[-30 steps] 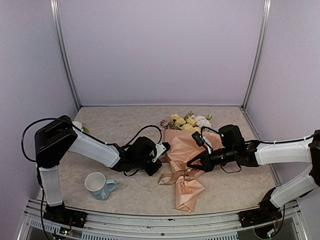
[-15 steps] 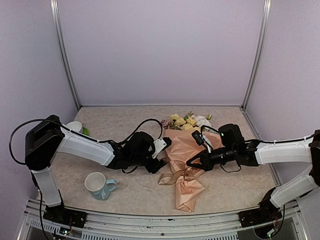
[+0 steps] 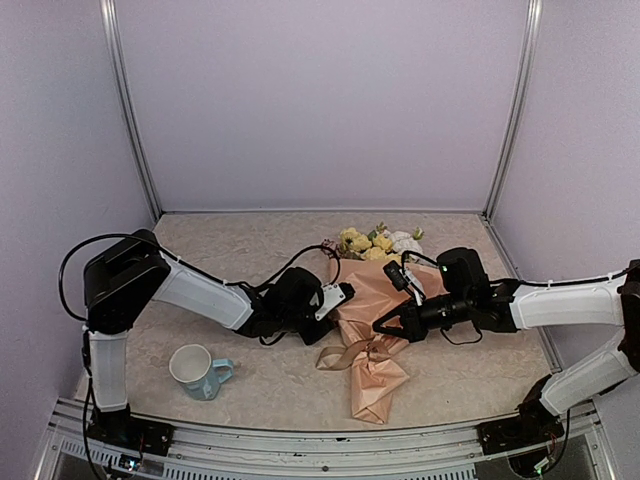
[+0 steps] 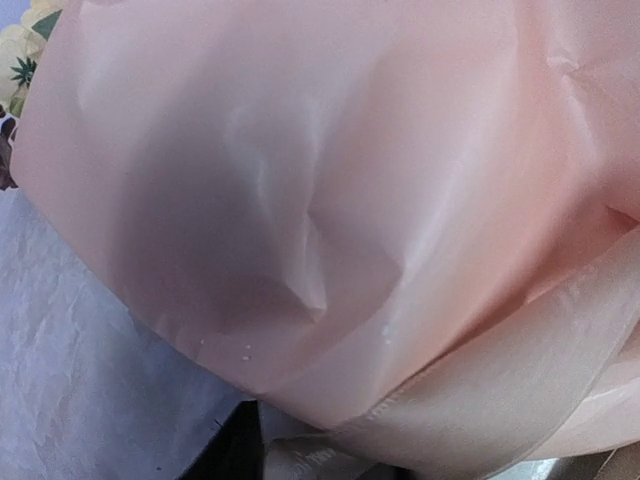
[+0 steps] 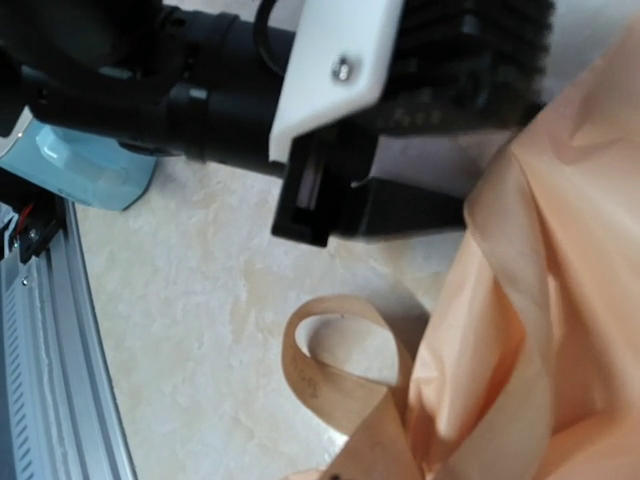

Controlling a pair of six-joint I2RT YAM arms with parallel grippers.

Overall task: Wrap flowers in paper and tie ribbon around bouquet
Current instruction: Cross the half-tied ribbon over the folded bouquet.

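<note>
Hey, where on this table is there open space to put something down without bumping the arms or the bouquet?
Free: the far-left stretch of table between back wall and left arm; the near strip between mug and bouquet tail; the near-right patch beside that tail. Crowded: the centre, where left gripper and right gripper flank the bouquet.

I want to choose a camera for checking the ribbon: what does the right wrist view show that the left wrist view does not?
Only right wrist: the body of the left gripper, a blue part of the mug, and a ribbon loop on the table. Only left wrist: yellow flowers in the top left corner. Both: the peach paper, the ribbon and the table.
</note>
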